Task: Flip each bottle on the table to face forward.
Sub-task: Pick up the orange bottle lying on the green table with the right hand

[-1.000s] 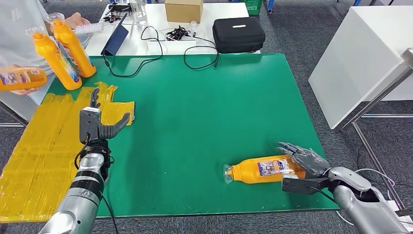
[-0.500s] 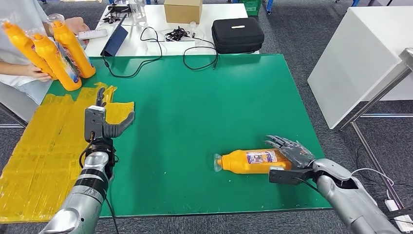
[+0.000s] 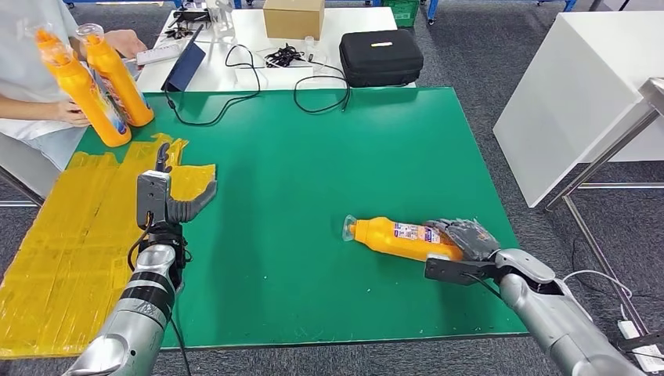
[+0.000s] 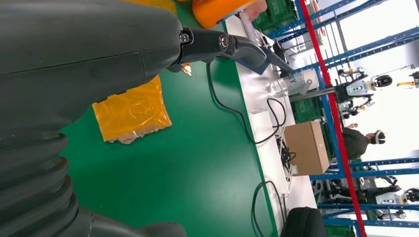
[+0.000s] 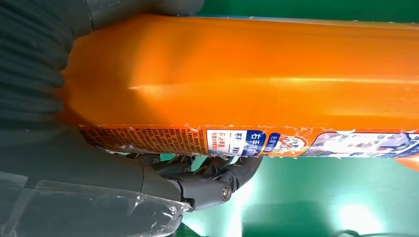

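Note:
An orange bottle (image 3: 399, 237) with a blue and white label lies on its side on the green table (image 3: 329, 157), neck pointing left and slightly away. My right hand (image 3: 470, 239) grips its base end. In the right wrist view the bottle (image 5: 247, 74) lies across the hand, with dark fingers (image 5: 217, 173) curled along its labelled side. My left hand (image 3: 164, 196) stands raised and open over the edge of the yellow mat (image 3: 63, 235), holding nothing. Three more orange bottles (image 3: 117, 78) stand upright at the table's far left corner, a person's hand (image 3: 69, 113) on one.
A person sits at the far left. Behind the green table a white table carries a black case (image 3: 381, 55), a cardboard box (image 3: 294, 16), cables and a tablet. A white cabinet (image 3: 579, 94) stands to the right.
My right hand has dragged the lying bottle left and away, swinging its neck farther from me. The person has stood a bottle upright beside the others. My left hand has barely moved.

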You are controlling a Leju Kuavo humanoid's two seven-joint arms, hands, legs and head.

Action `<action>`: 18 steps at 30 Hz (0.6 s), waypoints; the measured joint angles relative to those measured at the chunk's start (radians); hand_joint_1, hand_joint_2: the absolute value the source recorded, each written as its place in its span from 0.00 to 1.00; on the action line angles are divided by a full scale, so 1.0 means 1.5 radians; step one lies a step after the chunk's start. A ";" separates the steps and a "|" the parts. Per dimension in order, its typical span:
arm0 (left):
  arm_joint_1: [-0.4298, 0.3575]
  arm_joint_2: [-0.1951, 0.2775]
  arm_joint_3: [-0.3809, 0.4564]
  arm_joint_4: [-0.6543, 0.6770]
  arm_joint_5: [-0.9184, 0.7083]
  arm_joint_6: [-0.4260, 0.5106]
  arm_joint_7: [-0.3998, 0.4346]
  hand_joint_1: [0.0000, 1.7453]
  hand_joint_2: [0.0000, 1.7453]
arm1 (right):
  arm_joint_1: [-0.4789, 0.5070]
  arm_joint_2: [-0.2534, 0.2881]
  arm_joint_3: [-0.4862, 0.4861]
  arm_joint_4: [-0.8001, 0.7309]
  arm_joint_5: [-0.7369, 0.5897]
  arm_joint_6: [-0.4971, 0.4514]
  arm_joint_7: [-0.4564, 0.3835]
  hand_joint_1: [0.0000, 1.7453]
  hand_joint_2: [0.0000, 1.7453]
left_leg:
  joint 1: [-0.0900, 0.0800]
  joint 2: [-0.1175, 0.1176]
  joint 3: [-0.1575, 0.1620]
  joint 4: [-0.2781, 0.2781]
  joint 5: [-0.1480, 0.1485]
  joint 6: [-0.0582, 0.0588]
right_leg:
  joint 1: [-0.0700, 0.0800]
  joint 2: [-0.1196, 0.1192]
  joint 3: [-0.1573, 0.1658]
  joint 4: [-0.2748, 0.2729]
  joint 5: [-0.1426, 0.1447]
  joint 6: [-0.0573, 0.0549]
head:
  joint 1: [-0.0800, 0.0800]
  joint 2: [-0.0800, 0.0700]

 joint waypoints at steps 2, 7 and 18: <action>0.000 0.000 0.000 0.000 0.000 0.000 0.000 0.00 1.00 | -0.001 0.002 0.000 0.002 0.000 0.000 0.000 1.00 1.00 | 0.000 0.000 0.000 0.000 0.000 0.000 | 0.000 0.000 0.000 0.000 0.000 0.000 | 0.000 0.000; 0.000 0.000 0.000 0.000 0.002 0.000 0.000 0.00 1.00 | -0.004 0.004 0.000 0.007 0.000 0.000 0.000 1.00 1.00 | 0.000 0.001 0.001 0.000 0.000 0.000 | 0.000 0.001 0.000 0.000 0.000 0.000 | 0.000 0.000; 0.001 0.000 0.000 0.000 0.005 -0.001 0.003 0.00 1.00 | -0.006 0.032 -0.004 0.023 0.005 -0.045 0.038 1.00 1.00 | 0.000 0.001 0.001 0.000 0.000 0.000 | 0.000 0.002 0.001 0.000 0.000 0.000 | 0.000 0.000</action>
